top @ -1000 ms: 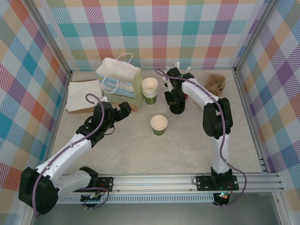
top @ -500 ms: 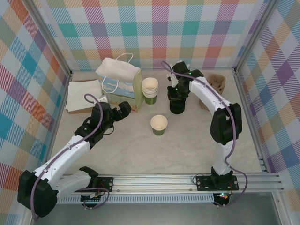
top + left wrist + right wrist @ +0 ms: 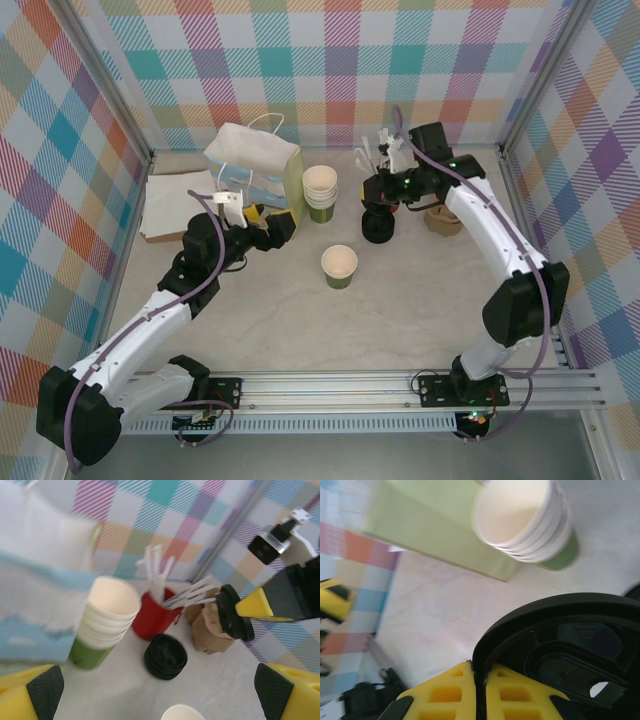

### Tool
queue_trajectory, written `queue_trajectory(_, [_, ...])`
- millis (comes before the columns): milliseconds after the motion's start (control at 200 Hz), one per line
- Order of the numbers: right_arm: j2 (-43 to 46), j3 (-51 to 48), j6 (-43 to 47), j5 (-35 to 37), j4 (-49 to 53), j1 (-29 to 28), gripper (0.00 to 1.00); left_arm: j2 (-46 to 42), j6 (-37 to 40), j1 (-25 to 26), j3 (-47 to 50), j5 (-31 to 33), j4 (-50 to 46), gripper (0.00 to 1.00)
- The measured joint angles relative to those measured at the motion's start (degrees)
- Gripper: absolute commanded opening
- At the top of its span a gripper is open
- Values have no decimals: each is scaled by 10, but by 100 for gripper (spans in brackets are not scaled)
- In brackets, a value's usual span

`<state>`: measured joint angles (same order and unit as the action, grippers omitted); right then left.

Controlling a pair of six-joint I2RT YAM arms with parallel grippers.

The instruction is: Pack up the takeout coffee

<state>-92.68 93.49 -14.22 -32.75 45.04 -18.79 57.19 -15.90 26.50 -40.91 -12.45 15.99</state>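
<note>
The green cup (image 3: 340,266) stands lidless near the table's (image 3: 300,320) middle, its cream inside showing. It lies at 5 o'clock from the stack of green cups (image 3: 320,192) and at 7 o'clock from the stack of black lids (image 3: 378,229). Bare, marbled tabletop runs open from it toward 6 o'clock.

The right gripper (image 3: 388,186) hovers above the lid stack. Its yellow fingers are pressed together on the rim of a round black lid (image 3: 560,645), glossy moulded plastic held on edge.

The left gripper (image 3: 268,228) has its jaws spread wide and empty at 10 o'clock from the cup, beside the gift bag (image 3: 255,178). The bag's blue-and-white print may carry lettering, but it is too blurred to read.

A red cup (image 3: 152,617) holds white stirrers.
</note>
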Motion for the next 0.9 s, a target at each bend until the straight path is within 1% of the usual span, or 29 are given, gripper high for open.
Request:
queue_trajectory(205, [37, -3, -17, -159, -47, 1, 10, 27, 116, 3, 0, -93, 100, 100])
queue_trajectory(345, [40, -12, -29, -224, -62, -7, 9, 59, 188, 21, -5, -143, 134, 100])
queue_trajectory(445, [40, -13, -34, -252, -65, -13, 9, 84, 231, 35, -21, -171, 143, 99])
queue_trajectory(605, [40, -13, -39, -281, -66, -23, 9, 114, 280, 46, -39, -191, 157, 95])
queue_trajectory(900, [40, -17, -51, -306, -81, -37, 10, 149, 319, 61, -68, -206, 175, 93])
